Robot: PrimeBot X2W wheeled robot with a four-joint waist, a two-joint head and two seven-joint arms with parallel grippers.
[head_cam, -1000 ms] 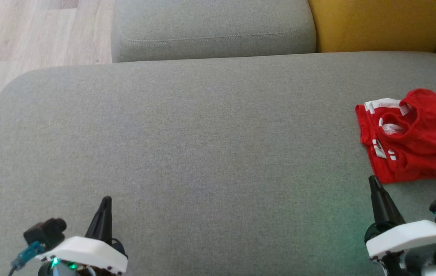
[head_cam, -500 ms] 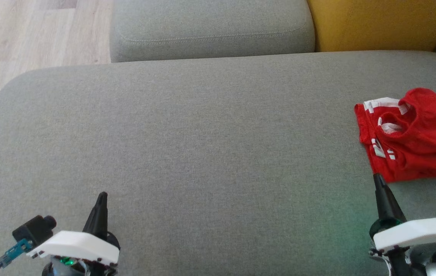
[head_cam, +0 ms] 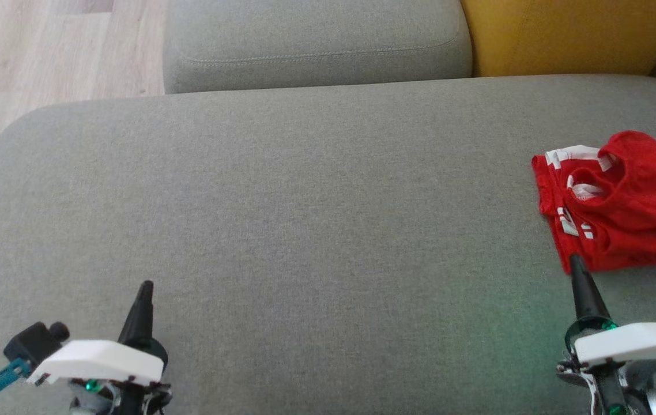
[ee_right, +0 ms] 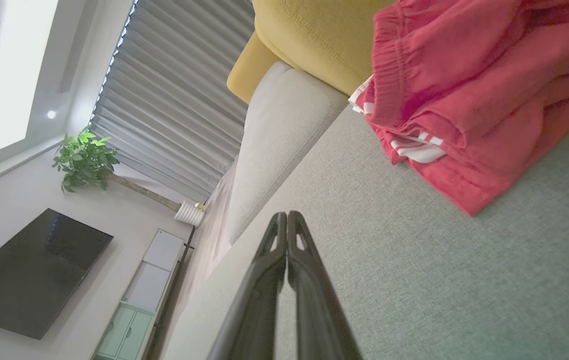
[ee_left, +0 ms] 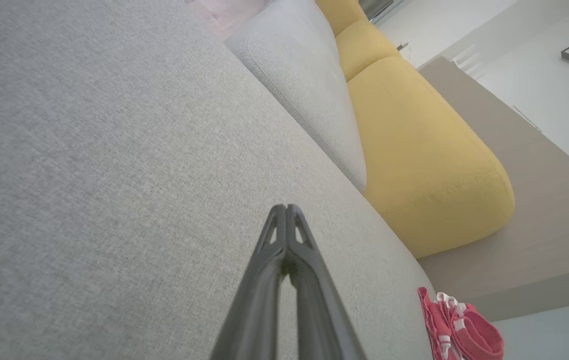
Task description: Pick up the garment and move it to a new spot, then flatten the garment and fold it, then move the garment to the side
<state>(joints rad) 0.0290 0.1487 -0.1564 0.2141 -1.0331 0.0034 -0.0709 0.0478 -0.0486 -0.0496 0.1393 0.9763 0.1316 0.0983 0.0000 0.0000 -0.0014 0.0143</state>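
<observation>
In the head view we see the red garment (head_cam: 622, 213), trimmed in white, lying bunched on the grey sofa seat (head_cam: 305, 202) at its far right, partly cut off by the picture's edge. The right fingers (head_cam: 579, 271) are pressed together into one dark point whose tip sits at the garment's near left corner; we cannot tell whether it touches the cloth. The left fingers (head_cam: 144, 291), likewise together and holding nothing, stand over bare seat at the lower left, well apart from the garment. Behind the seat we see a grey back cushion (head_cam: 316, 40), a yellow cushion (head_cam: 570, 34) beside it, and pale wooden floor (head_cam: 45, 52) at the upper left. In the left wrist view the two fingers meet at their tips above the grey fabric, and the garment shows small at the lower right, at the seat's far end. In the right wrist view the fingers are also closed tip to tip, with the garment just beyond them at the upper right, its folded edge resting on the seat; a potted plant (ee_right: 84, 160), a dark television (ee_right: 29, 275) and grey curtains (ee_right: 174, 100) fill the left side.
</observation>
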